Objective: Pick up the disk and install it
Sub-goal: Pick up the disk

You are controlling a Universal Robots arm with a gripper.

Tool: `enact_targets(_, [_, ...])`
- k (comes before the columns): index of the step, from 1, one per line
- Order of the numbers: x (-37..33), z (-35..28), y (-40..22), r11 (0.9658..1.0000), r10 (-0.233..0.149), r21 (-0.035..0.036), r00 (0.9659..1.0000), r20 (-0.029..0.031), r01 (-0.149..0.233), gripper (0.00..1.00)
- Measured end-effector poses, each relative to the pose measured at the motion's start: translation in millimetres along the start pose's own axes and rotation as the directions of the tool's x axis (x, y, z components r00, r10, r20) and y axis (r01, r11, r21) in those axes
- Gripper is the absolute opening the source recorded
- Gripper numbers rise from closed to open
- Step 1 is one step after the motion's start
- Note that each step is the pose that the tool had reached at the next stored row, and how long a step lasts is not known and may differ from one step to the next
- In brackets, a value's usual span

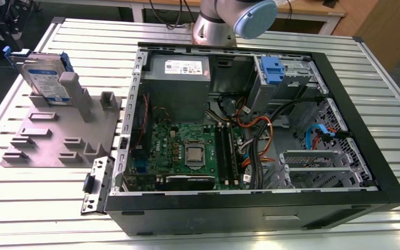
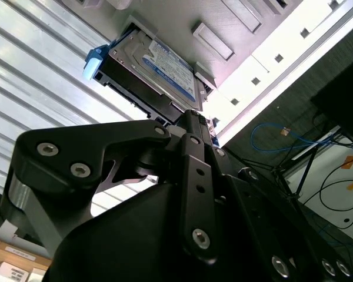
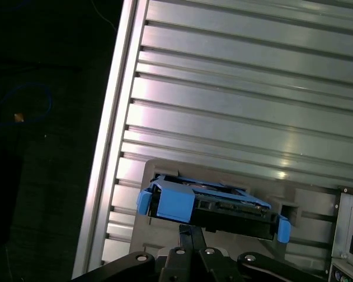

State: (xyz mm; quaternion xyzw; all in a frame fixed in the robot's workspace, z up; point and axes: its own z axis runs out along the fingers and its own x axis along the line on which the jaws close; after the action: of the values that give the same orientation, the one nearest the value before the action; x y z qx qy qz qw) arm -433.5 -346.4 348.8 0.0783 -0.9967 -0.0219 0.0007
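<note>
Gripper (image 3: 188, 230) looks pinched together on nothing, far as I can tell, with the disk (image 3: 215, 207) dead ahead of it but apart, standing on edge in the grey rack (image 1: 54, 133), long side crosswise, beside the open PC case (image 1: 255, 208).

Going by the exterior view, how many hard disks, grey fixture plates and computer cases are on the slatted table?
disk: 1
grey fixture plate: 1
open computer case: 1
Total: 3
</note>
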Motion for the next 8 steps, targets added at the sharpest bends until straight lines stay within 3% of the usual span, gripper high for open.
enact_targets(8, [0.0, 0.0, 0.0, 1.0, -0.004, 0.0, 1.0, -0.0001, 0.004, 0.11])
